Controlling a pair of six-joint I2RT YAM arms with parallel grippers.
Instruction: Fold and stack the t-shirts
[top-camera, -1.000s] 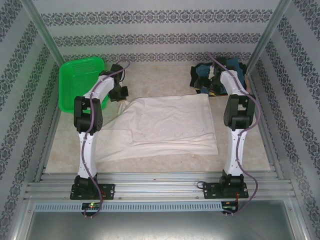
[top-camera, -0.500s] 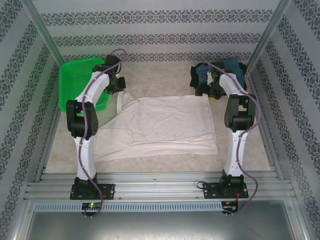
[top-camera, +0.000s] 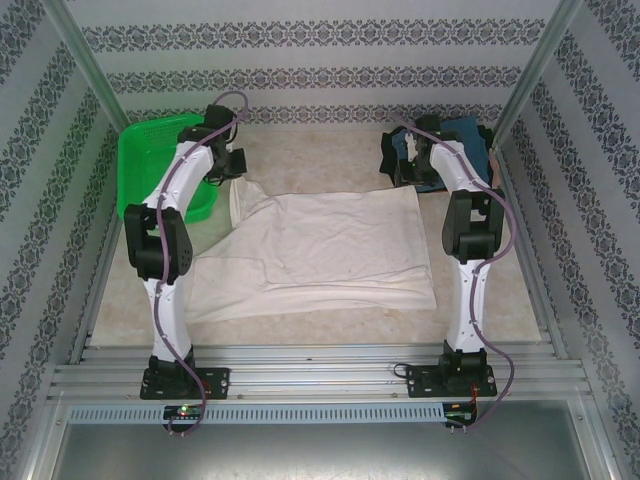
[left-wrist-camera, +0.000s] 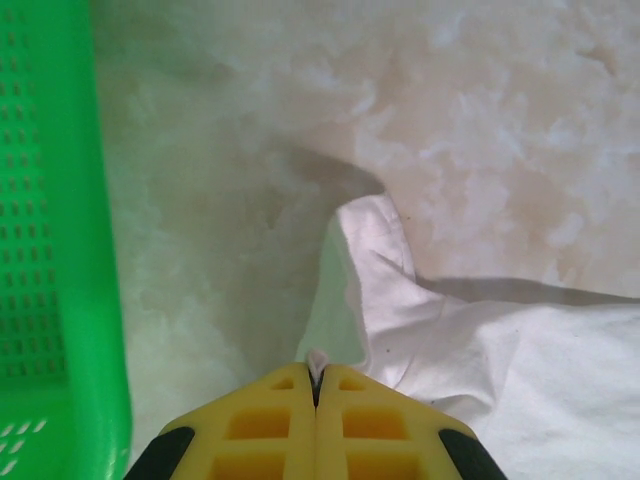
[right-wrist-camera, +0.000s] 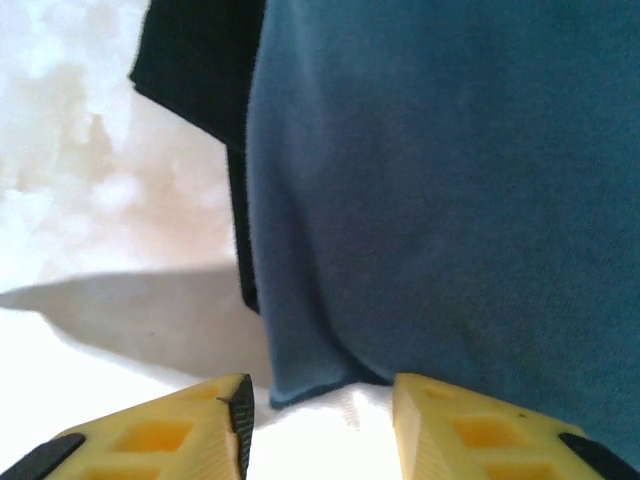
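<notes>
A white t-shirt (top-camera: 330, 250) lies spread across the middle of the table. My left gripper (top-camera: 230, 168) is at its far left corner, beside the basket. In the left wrist view that gripper (left-wrist-camera: 316, 368) is shut on a pinch of the white t-shirt (left-wrist-camera: 480, 370), which rises in a ridge to the jaws. My right gripper (top-camera: 412, 168) is at the shirt's far right corner. Its jaws (right-wrist-camera: 320, 395) stand apart over white cloth (right-wrist-camera: 330, 440), right against the hem of a dark teal-blue t-shirt (right-wrist-camera: 450, 200). A black t-shirt (right-wrist-camera: 195, 60) lies under the teal one.
A green mesh basket (top-camera: 150, 150) stands at the far left, and its wall (left-wrist-camera: 50, 250) is close to the left fingers. The dark pile of t-shirts (top-camera: 470, 135) sits in the far right corner. Patterned walls close in the table on three sides.
My left gripper has risen beside the basket, lifting the white shirt's corner with it. The right gripper has barely moved, but its jaws have narrowed.
</notes>
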